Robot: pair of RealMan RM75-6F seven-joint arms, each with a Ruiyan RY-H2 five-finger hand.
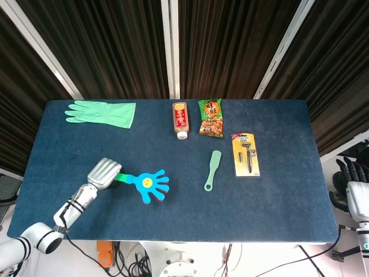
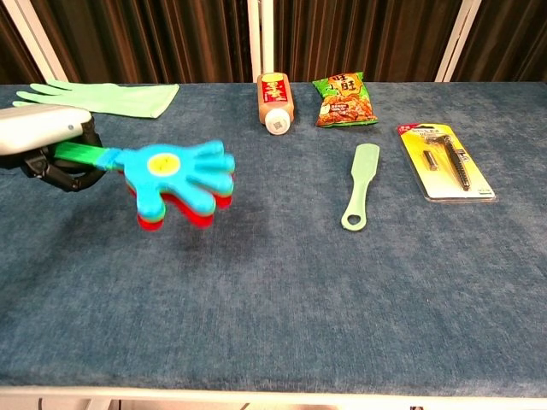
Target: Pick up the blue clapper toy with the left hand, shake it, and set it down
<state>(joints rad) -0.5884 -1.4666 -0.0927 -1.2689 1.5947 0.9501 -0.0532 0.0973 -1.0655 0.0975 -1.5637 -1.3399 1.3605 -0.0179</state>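
In left hand (image 1: 104,172): unlabelled clapper toy (image 1: 149,185)
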